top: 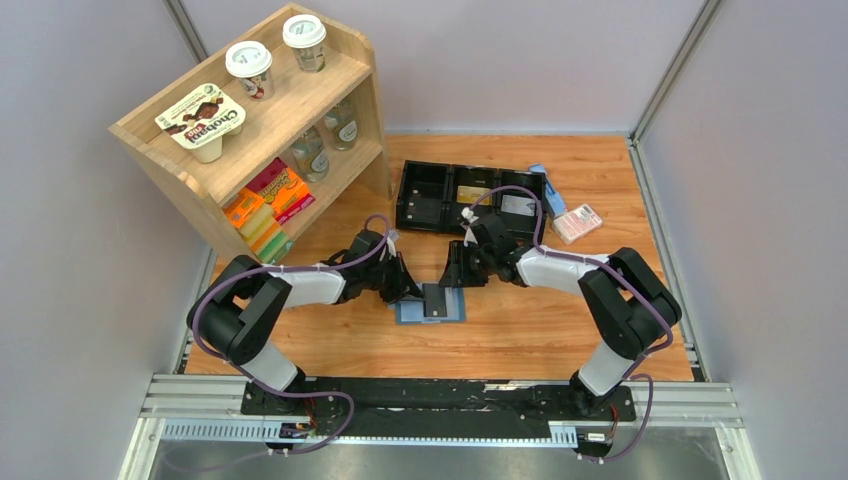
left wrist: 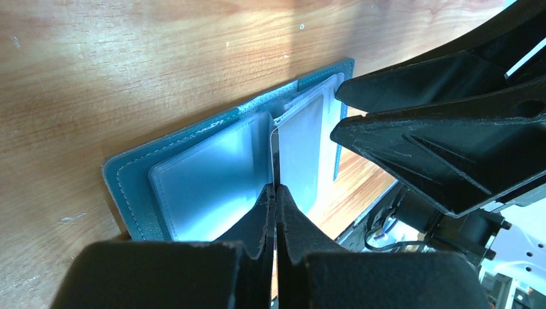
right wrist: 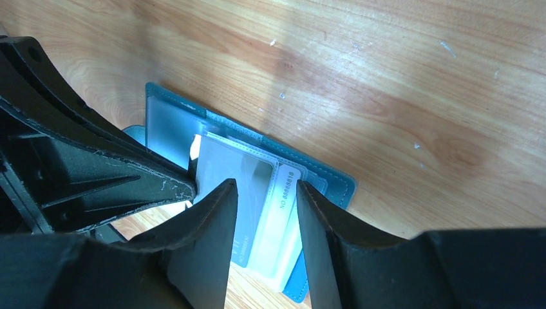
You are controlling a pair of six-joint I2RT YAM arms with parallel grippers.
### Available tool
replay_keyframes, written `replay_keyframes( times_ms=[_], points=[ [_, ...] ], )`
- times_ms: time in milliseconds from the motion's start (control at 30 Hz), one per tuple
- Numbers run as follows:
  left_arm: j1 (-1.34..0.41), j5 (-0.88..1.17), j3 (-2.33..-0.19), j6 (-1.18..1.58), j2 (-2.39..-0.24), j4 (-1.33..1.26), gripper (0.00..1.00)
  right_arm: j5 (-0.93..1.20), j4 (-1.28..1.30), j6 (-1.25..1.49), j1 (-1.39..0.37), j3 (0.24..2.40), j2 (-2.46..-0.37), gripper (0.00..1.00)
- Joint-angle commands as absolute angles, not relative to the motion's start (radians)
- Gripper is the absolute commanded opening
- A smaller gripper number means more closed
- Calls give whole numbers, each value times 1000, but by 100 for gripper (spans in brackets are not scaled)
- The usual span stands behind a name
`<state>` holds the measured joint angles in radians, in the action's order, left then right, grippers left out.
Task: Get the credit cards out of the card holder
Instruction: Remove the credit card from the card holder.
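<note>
The pale wooden table (top: pixel 520 340) carries a light wooden two-tier shelf (top: pixel 345 85) at the far left and a long black three-compartment plastic tray (top: pixel 425 200) behind the work. At the centre front, between the two arms, the small teal-blue folding card holder (top: pixel 408 313) lies opened flat, with its grey-blue lining and clear pockets facing up.

The right gripper (right wrist: pixel 265 187) stands half open, one finger on either side of a clear pocket, gripping nothing. The left gripper (left wrist: pixel 275 192) is pinched fully closed on a thin upright edge rising from the holder's middle fold. Seen edge-on, this is probably a thin flat plastic credit card (left wrist: pixel 273 158), though a pocket leaf cannot be ruled out.

The step in hand, as I judge it, is drawing that card clear. It wants a slow, straight pull along the pocket's length so the card does not bind. The right fingers would best press the holder onto the table so it does not lift with the card. If the holder rises, the pull should stop.

The white yoghurt multipack (top: pixel 200 122) on the shelf top reads "Chobani". The pale card (right wrist: pixel 288 193) in the pocket under the right gripper bears "NO" and a row of digits.
</note>
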<state>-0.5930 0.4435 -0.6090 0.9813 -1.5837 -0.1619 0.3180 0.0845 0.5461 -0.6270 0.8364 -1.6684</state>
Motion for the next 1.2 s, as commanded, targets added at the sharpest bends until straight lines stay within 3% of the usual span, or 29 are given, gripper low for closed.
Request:
replay_keyframes(
  times_ms=[0, 333, 700, 1167],
  points=[
    [-588, 453, -606, 959, -1562, -147, 0, 333, 100, 538, -632, 847, -1635, 45],
    [-588, 453, -606, 959, -1562, -150, 0, 432, -30, 584, -632, 845, -1598, 36],
    [-588, 442, -597, 959, -1549, -149, 0, 459, -120, 661, -627, 750, -1661, 2],
    [-575, 431, -561, 980, -1539, -172, 0, 414, -141, 663, -607, 649, -1674, 0]
  ],
)
